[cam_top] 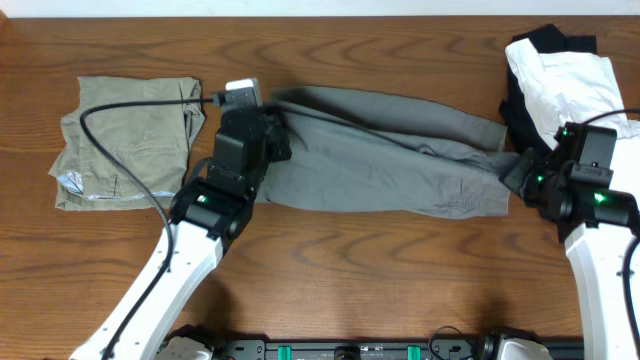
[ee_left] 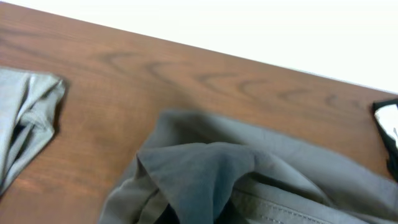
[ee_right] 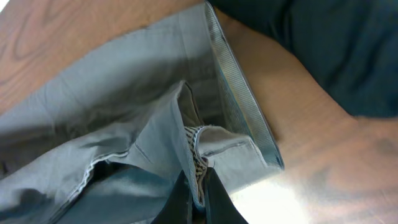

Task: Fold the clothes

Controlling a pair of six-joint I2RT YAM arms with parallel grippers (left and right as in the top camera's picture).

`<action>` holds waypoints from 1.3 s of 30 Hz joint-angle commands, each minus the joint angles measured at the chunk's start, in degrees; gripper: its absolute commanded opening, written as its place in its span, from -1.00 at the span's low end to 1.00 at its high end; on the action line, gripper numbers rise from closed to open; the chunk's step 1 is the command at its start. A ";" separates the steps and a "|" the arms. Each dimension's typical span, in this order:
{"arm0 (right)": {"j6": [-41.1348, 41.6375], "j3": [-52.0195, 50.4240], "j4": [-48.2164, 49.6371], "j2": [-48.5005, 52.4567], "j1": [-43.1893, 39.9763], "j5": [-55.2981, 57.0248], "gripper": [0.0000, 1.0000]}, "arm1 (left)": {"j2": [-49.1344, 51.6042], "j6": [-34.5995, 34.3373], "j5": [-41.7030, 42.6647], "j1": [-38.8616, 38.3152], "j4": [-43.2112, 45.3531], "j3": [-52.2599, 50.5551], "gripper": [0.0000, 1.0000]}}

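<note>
Right tool (ee_right: pixel 198 182) and left tool (cam_top: pixel 271 133) pinch ends of grey shorts (cam_top: pixel 400 160).

Place: a robotics lab bench.
Machines: white left arm (cam_top: pixel 150 300) and right arm (cam_top: pixel 610 270), rising from the overhead view's bottom edge.
Mounting: black rail (cam_top: pixel 340 350) with green fittings, bottom centre.
Wiring: loose black cable (cam_top: pixel 130 103), upper left.
Setting: bare wood-grain table (cam_top: pixel 400 270); plain white wall (ee_left: pixel 249 25) behind.
Test pieces: grey shorts (cam_top: pixel 390 160), khaki shorts (cam_top: pixel 120 150), white and black garments (cam_top: pixel 560 70).
</note>
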 commanded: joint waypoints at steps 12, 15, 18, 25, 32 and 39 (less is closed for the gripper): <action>-1.14 1.05 16.35 13.25 -0.79 3.13 -0.97 | 16.61 9.49 -5.05 1.53 22.91 1.22 -0.86; 0.11 1.05 19.41 15.80 -0.79 3.15 -0.97 | 20.39 10.05 -5.05 1.60 27.82 1.22 -0.85; 0.09 1.05 23.19 18.49 -0.79 3.45 -0.97 | 24.06 10.05 -5.05 1.92 31.50 1.25 -0.77; 4.42 1.05 28.48 24.81 -0.79 9.73 -0.67 | 29.86 10.12 -4.98 5.62 34.21 1.92 -0.14; 4.17 1.07 27.96 24.85 -0.85 10.14 -0.49 | 25.64 10.84 -2.12 8.87 23.74 5.38 0.17; 2.45 2.73 28.46 22.43 -0.92 11.54 -0.43 | 16.76 10.88 6.58 8.57 9.73 5.44 0.18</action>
